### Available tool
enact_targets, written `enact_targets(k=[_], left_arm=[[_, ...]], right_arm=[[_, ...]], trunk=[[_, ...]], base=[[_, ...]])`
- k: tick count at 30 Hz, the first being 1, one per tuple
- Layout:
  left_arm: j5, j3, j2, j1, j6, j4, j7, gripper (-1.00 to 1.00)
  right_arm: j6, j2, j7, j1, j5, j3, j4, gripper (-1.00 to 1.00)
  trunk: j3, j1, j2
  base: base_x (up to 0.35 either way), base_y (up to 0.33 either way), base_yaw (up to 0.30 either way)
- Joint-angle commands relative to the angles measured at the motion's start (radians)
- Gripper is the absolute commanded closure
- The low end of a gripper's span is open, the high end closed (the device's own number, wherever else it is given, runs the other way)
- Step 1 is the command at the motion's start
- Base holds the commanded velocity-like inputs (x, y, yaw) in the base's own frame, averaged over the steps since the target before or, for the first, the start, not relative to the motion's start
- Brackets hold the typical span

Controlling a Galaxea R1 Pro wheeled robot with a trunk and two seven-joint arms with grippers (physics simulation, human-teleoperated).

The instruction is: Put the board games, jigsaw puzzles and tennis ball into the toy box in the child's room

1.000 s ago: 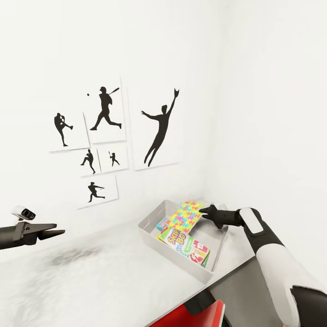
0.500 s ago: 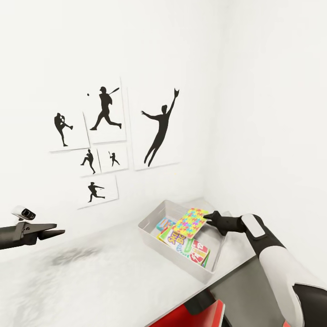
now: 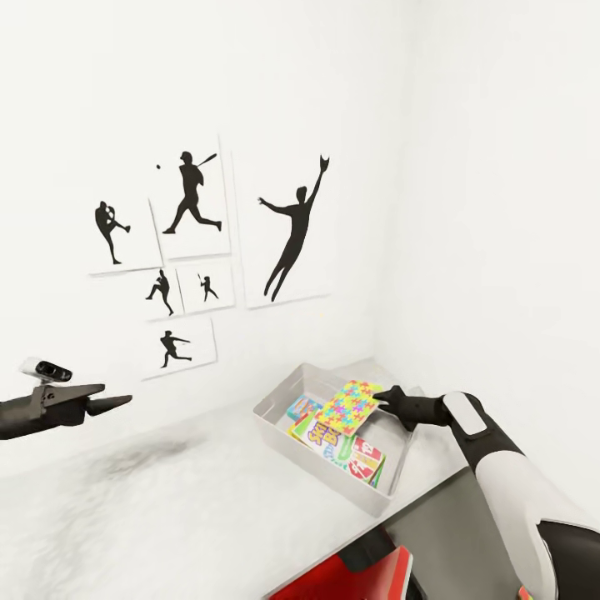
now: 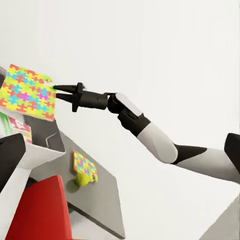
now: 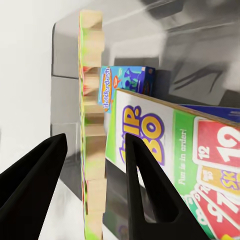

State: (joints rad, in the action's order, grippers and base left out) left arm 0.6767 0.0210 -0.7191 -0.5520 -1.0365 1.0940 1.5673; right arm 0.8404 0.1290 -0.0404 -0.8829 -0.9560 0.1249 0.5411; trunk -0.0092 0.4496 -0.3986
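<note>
The grey toy box [image 3: 332, 485] sits on the table's light grey top [image 3: 192, 517] against the white wall. Inside lie a Skip-Bo board game [image 3: 319, 433] and a blue one [image 3: 300, 407]. A jigsaw puzzle [image 3: 351, 406] leans tilted over them. My right gripper [image 3: 380, 400] is at its edge, and the puzzle [image 5: 92, 150] stands edge-on between the spread fingers [image 5: 142, 180] with a gap each side. The other puzzle [image 4: 84, 165] and the tennis ball [image 4: 82, 179] lie on the dark grey section. My left gripper [image 3: 125, 402] hovers empty at far left.
A red chair [image 3: 350, 579] is tucked under the table's front edge. Black athlete silhouette pictures [image 3: 292, 229] hang on the wall behind. The room's corner stands just beyond the toy box.
My right gripper shifted the puzzle slightly over the games inside the toy box. The left gripper rose slightly, and the head view shifted a little.
</note>
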Motion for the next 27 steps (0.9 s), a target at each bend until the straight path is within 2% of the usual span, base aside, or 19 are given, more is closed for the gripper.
enact_targets(k=[1, 4, 5, 6, 7, 9, 13, 19, 27], left_arm=[[0.009, -0.001, 0.005, -0.009, -0.011, 0.001, 0.003, -1.0], [0.029, -0.003, 0.065, -0.037, -0.011, -0.003, 0.003, -1.0], [0.032, -0.004, 0.101, -0.047, -0.011, -0.006, -0.001, -1.0], [0.033, -0.004, 0.112, -0.049, -0.011, -0.006, -0.016, -1.0], [0.034, -0.004, 0.14, -0.054, -0.011, -0.01, -0.075, -1.0], [0.037, -0.004, 0.158, -0.057, -0.011, -0.013, -0.135, -1.0], [0.04, -0.002, 0.167, -0.058, -0.011, -0.016, -0.173, -1.0], [0.041, -0.001, 0.169, -0.058, -0.011, -0.016, -0.179, -1.0], [0.043, -0.001, 0.167, -0.058, -0.011, -0.016, -0.178, -1.0]], right_arm=[[0.005, 0.0, -0.004, 0.0, -0.005, 0.004, 0.001, 1.0], [0.005, -0.002, -0.004, 0.0, -0.007, 0.005, 0.0, 1.0], [0.005, -0.004, -0.004, 0.0, -0.007, 0.005, 0.001, 1.0], [0.005, -0.005, -0.004, 0.0, -0.007, 0.005, 0.001, 1.0], [0.005, -0.007, -0.005, 0.0, -0.007, 0.005, 0.002, 1.0], [0.005, -0.007, -0.004, -0.001, -0.007, 0.005, 0.003, 1.0], [0.005, -0.003, -0.002, -0.001, -0.007, 0.005, 0.004, 1.0], [0.006, 0.0, 0.002, -0.008, -0.007, 0.004, 0.048, 1.0], [0.005, 0.0, 0.003, -0.008, -0.007, 0.005, 0.055, 1.0]], trunk=[[-0.003, 0.0, -0.001], [-0.008, 0.0, -0.001], [-0.009, 0.0, -0.001], [-0.011, 0.0, -0.001], [-0.013, 0.0, -0.001], [-0.016, 0.0, -0.001], [-0.022, 0.0, -0.001], [-0.032, 0.0, -0.001], [-0.045, 0.0, -0.001]], base=[[0.0, 0.0, 0.0], [0.0, 0.0, 0.0], [0.0, 0.0, 0.0], [0.0, 0.0, 0.0], [0.0, 0.0, 0.0], [0.0, 0.0, 0.0], [0.0, 0.0, 0.0], [0.0, 0.0, 0.0], [0.0, 0.0, 0.0]])
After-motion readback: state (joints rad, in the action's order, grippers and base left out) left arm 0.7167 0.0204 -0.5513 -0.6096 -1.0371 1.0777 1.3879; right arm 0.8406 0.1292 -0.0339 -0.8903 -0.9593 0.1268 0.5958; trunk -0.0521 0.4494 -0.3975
